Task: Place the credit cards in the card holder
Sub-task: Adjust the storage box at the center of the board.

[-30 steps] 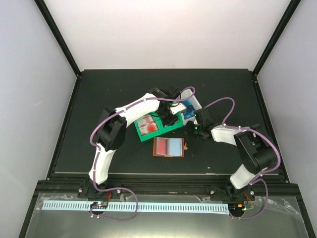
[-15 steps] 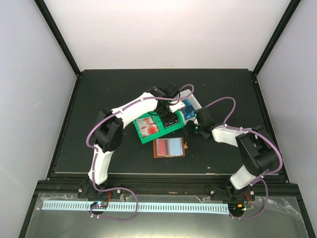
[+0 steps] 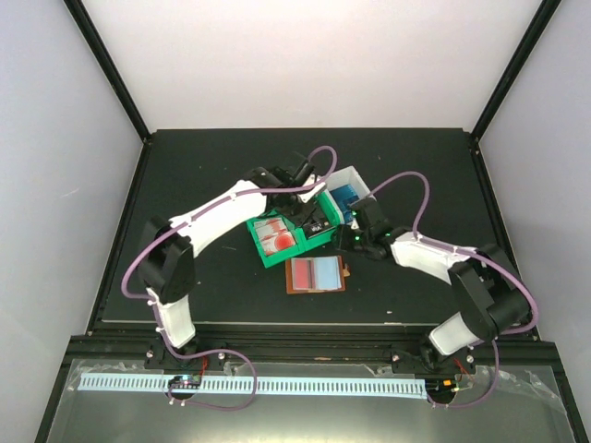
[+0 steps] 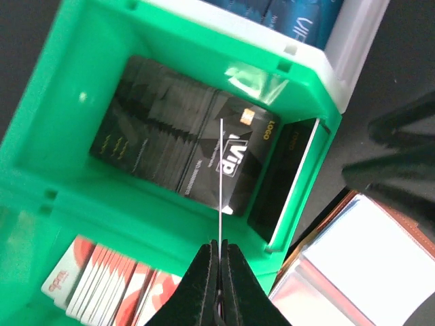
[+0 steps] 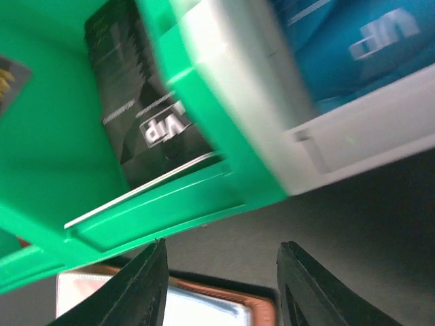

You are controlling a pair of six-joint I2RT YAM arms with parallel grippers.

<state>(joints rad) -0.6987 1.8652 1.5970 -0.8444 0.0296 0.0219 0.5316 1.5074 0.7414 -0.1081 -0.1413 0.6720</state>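
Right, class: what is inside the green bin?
In the green bin, one compartment holds fanned black cards, another red-and-white cards. The left gripper pinches one card edge-on over the black ones. Lower cards in each stack are covered.

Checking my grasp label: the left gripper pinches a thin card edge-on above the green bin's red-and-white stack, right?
Not quite: the left gripper pinches the card edge-on above the green bin's black stack, as the left wrist view shows.

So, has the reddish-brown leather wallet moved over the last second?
No. The wallet lies just as far from the black table's near edge as before.
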